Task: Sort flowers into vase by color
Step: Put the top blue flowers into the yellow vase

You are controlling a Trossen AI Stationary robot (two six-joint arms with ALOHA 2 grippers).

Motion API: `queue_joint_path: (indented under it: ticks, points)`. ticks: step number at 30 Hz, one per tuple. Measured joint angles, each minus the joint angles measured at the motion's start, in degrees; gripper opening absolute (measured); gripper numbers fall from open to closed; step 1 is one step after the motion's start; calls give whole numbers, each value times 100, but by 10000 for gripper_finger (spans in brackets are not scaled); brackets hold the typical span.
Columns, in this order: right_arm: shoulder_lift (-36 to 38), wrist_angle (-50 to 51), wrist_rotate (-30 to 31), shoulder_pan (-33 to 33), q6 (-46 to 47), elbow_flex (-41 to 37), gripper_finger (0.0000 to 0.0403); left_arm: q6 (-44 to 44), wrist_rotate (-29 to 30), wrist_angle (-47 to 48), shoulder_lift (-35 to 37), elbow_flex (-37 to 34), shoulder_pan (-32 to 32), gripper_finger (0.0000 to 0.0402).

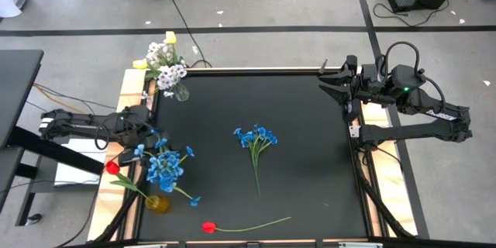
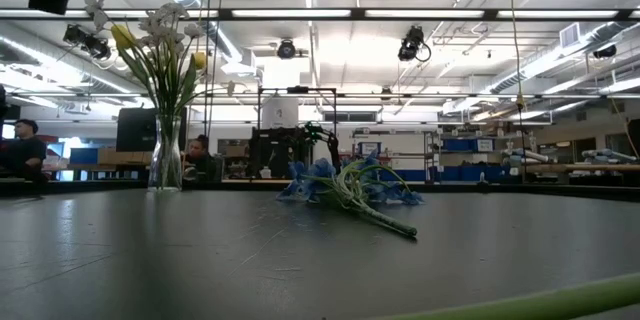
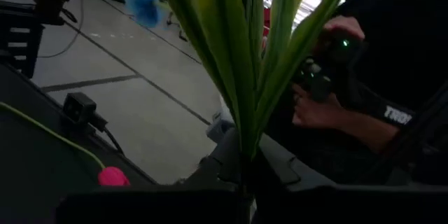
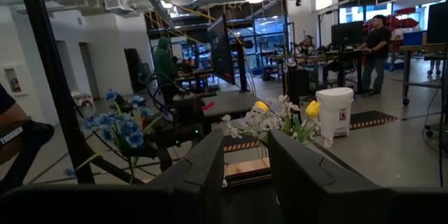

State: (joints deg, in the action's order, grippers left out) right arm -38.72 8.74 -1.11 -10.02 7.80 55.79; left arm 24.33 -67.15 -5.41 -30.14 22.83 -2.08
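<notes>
Black and square, the desk fills the middle of the overhead view, with grey floor and cables around it. Behind it, the level view shows a large workshop with bright ceiling lights, monitors and seated people.

At the desk's far left corner stands a clear glass vase holding white blossoms and yellow tulips. Near the left edge, closer to the front, an amber vase holds blue blossom clusters, with a red tulip just to its left, over the desk's edge.

Lying loose in the desk's centre is a blue flower stem, blossoms toward the far side, stalk pointing to the front. Along the front edge lies another red tulip, its thin green stalk stretching to the right.

The left gripper sits at the left edge, just above the blue clusters. Its fingers are closed tight on a green stalk, whose long leaves rise in front of its wrist camera. Which blossom tops that stalk cannot be told.

The right gripper waits at the far right corner, above the desk edge, its fingers partly apart and holding nothing.
</notes>
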Motion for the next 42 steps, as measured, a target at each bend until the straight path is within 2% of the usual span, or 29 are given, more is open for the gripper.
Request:
queue_joint_path:
  ticks: [4, 9, 12, 16, 24, 30, 42]
  points:
    - [0, -1, 0, 1, 0, 0, 122, 127, 523, -172, 167, -298, -203, 16]
    - [0, 1, -1, 0, 0, 0, 122, 978, 921, -1330, 385, -824, -504, 16]
    - [0, 0, 0, 1, 1, 0, 122, 1434, 1059, -1870, 403, -905, -657, 16]
    - [0, -1, 1, 2, 1, 0, 122, 1581, 1058, -2028, 405, -905, -858, 16]
    - [0, -8, 0, 1, 0, 0, 122, 438, 959, -2100, 407, -910, -1566, 16]
    - [0, -8, 1, 2, 1, 0, 122, -361, 1177, -2055, 405, -953, -2009, 16]
    - [0, -6, -1, 0, 1, 0, 122, -865, 1146, -2071, 401, -1393, -2079, 16]
